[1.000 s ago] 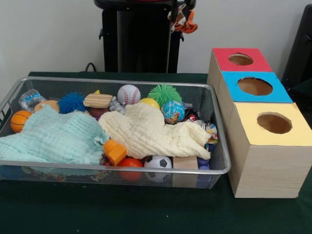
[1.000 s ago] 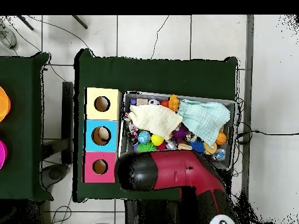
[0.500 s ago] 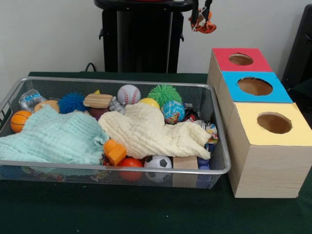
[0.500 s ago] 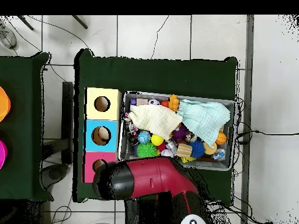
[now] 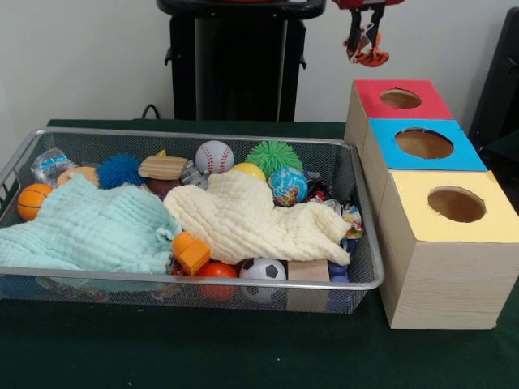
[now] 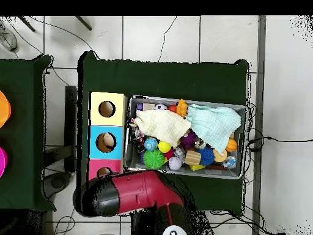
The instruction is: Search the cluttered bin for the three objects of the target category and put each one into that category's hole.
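Observation:
My gripper (image 5: 365, 31) hangs at the top of the front view, shut on a small orange, black and white striped soft toy (image 5: 369, 49). The toy dangles above and just left of the red box (image 5: 403, 99) and its round hole. In the overhead view the red arm (image 6: 131, 194) covers most of the red box (image 6: 96, 172) and hides the gripper. The blue box (image 5: 422, 144) and the yellow box (image 5: 454, 204) stand in a row nearer the camera. The wire bin (image 5: 203, 280) holds several balls and toys.
In the bin a cream cloth (image 5: 247, 215) and a mint cloth (image 5: 85, 228) cover part of the pile. A baseball (image 5: 214, 156), a green spiky ball (image 5: 274, 156), a globe ball (image 5: 288, 185) and a soccer ball (image 5: 262, 271) show. Something pale lies in the blue box's hole (image 6: 108, 142).
The gripper has carried the striped toy to the right, from above the bin's far edge towards the red box, and slightly lower. Overhead, the arm has swung left off the bin.

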`<state>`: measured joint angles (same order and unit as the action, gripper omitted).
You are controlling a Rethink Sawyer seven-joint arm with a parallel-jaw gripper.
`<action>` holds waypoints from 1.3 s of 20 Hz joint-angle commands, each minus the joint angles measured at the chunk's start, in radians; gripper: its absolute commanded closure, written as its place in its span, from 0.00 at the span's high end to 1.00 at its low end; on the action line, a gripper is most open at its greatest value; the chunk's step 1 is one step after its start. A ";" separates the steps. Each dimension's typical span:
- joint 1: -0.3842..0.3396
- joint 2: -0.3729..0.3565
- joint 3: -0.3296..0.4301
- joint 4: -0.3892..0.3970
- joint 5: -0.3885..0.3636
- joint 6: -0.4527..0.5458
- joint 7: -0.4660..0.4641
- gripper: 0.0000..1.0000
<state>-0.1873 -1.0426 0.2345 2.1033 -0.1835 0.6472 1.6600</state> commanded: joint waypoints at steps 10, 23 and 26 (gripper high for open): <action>0.185 0.094 -0.122 0.064 0.134 -0.153 0.405 0.00; 0.251 0.215 -0.183 0.059 0.132 -0.306 0.423 0.00; 0.239 0.253 -0.187 0.043 0.125 -0.337 0.400 0.00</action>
<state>0.0651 -0.8902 0.0746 2.1455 -0.0887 0.4143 1.8332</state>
